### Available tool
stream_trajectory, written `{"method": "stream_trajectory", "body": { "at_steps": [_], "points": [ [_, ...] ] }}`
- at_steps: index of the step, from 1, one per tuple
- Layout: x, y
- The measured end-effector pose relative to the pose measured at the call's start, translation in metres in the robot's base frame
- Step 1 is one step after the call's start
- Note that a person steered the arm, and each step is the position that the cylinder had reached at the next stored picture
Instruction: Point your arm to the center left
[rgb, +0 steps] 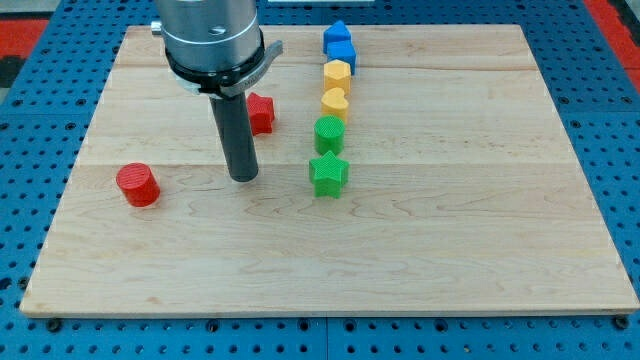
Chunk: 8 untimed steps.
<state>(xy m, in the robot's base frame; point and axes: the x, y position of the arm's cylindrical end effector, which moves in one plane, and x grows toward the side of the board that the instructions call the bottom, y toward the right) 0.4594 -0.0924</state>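
My tip (243, 177) rests on the wooden board (450, 220), left of the middle. A red cylinder (137, 185) lies to its left. A red block (261, 112) sits just behind the rod, partly hidden by it. To the tip's right runs a column of blocks: a green star (328, 174) at the bottom, a green cylinder (329, 133) above it, then a yellow block (334, 102), a yellow hexagon (337, 75), a blue cube (342, 54) and a blue block (336, 35) at the top. The tip touches no block.
The arm's grey housing (212, 35) hangs over the board's top left part. A blue pegboard surface (30, 120) surrounds the board on all sides.
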Motion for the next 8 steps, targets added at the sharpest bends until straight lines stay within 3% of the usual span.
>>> {"method": "stream_trajectory", "body": {
  "at_steps": [8],
  "points": [
    [-0.009, -0.074]
  ]
}}
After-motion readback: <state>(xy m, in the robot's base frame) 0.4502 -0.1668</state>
